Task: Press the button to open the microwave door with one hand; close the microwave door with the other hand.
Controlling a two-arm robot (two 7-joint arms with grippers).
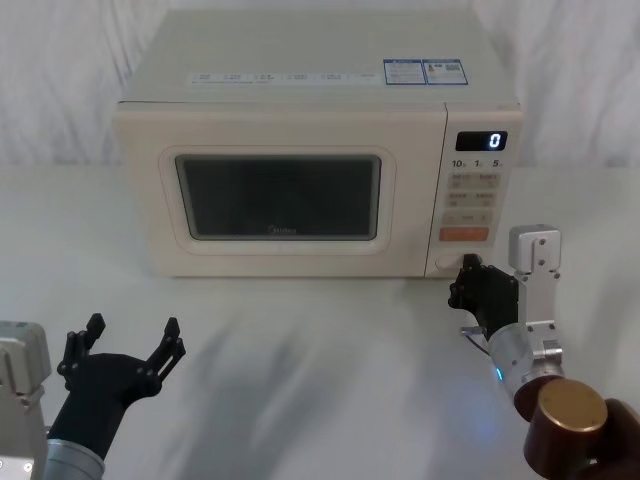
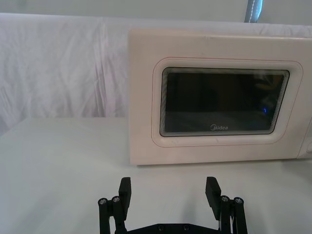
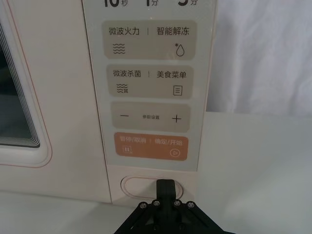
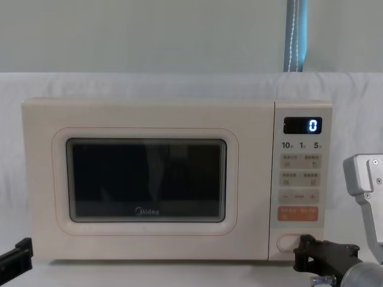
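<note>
My right black blocky gripper (image 1: 470, 285) has its fingers (image 3: 165, 187) pinched together into one tip, set against the large plain cream pill-shaped button (image 3: 139, 185) at the bottom of the keypad strip, just under the orange rectangular key (image 3: 151, 145). The wide cream microwave door (image 1: 280, 195) with its dark rounded window sits flush and closed to the left of that strip. My left black gripper (image 1: 130, 350) hovers over the white worktop (image 1: 320, 380), near and well apart from the door's left part, fingers (image 2: 125, 192) spread wide around nothing.
</note>
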